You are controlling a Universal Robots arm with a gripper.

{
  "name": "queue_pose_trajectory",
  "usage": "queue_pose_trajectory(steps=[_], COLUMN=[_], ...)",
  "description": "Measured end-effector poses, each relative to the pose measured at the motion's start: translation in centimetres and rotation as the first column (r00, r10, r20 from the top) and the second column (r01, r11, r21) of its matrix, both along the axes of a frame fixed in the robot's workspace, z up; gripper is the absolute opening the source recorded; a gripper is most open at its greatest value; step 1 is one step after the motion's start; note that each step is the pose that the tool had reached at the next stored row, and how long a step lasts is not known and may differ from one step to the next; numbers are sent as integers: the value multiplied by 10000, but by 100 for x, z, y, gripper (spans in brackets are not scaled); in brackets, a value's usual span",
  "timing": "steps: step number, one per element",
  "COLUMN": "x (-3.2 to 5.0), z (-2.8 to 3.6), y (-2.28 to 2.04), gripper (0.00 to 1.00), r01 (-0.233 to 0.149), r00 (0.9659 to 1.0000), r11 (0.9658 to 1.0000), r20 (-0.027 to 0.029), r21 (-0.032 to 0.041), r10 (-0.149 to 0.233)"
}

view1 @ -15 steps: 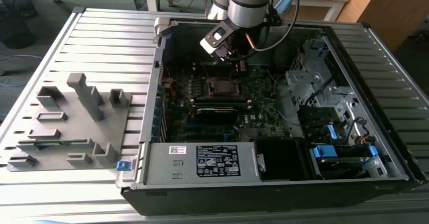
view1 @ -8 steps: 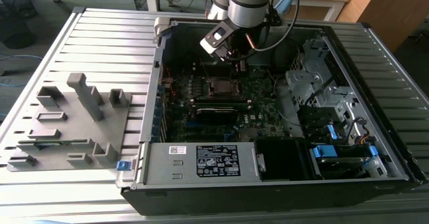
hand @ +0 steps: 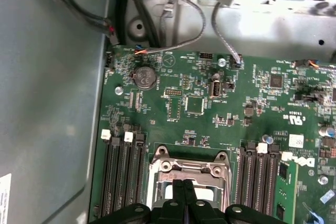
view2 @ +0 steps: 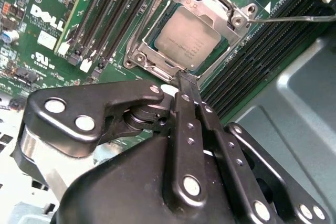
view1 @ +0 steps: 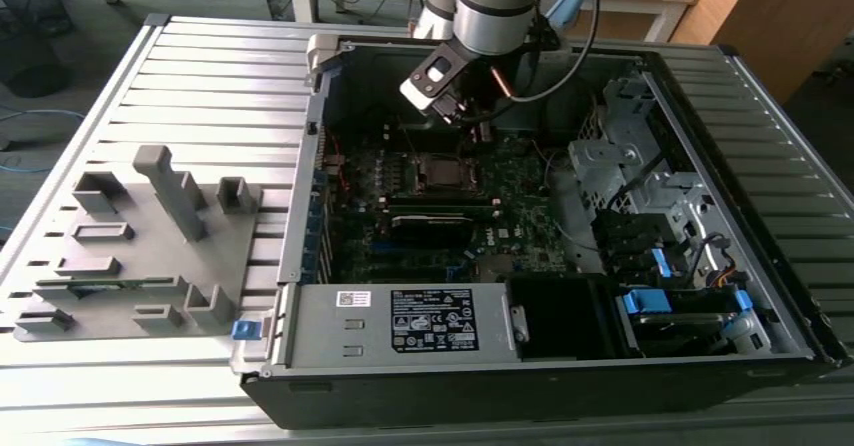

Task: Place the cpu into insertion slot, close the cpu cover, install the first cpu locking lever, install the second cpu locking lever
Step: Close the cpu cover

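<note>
Jaws clenched on nothing, tips at the cover's [view2: 210, 4] edge. The cpu [view2: 186, 38] lies in its slot [view1: 438, 172], mid-board. Pressing askew, they might slip, scrape the board [hand: 241, 103], and leave the lever [view2: 294, 18] unlatched.

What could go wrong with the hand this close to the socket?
1. The black hand, its tips together, sits at the edge of the thin silver hinged cover frame. A sideways slip could scrape the dull silver-grey square cpu or the green circuit board.
2. The thin silver wire lever reaches out over the long black memory slots and looks unlatched. It might spring up or snag.
</note>
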State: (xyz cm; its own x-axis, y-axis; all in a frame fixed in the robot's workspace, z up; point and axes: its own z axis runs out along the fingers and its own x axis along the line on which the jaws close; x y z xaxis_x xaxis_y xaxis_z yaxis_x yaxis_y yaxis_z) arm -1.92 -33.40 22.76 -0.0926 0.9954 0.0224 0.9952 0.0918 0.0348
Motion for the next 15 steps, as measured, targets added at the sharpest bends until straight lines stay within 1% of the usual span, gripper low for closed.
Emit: queue_pose_trajectory(steps=[3, 6, 9, 12, 13, 15], x=[-1, -1, -1, -1, -1, -1], z=[-1, -2, -3, -4, -4, -5], y=[0, 0, 0, 0, 0, 0], gripper=[10, 10, 10, 10, 10, 10], r01=[-383, -798, -1236, -1659, -1738, -1806], r00=[9993, 9968, 9923, 9861, 9848, 9835], r11=[9993, 9968, 9923, 9861, 9848, 9835], r20=[0, 0, 0, 0, 0, 0], r21=[0, -1, -1, -1, -1, -1], r10=[383, 798, 1236, 1659, 1738, 1806])
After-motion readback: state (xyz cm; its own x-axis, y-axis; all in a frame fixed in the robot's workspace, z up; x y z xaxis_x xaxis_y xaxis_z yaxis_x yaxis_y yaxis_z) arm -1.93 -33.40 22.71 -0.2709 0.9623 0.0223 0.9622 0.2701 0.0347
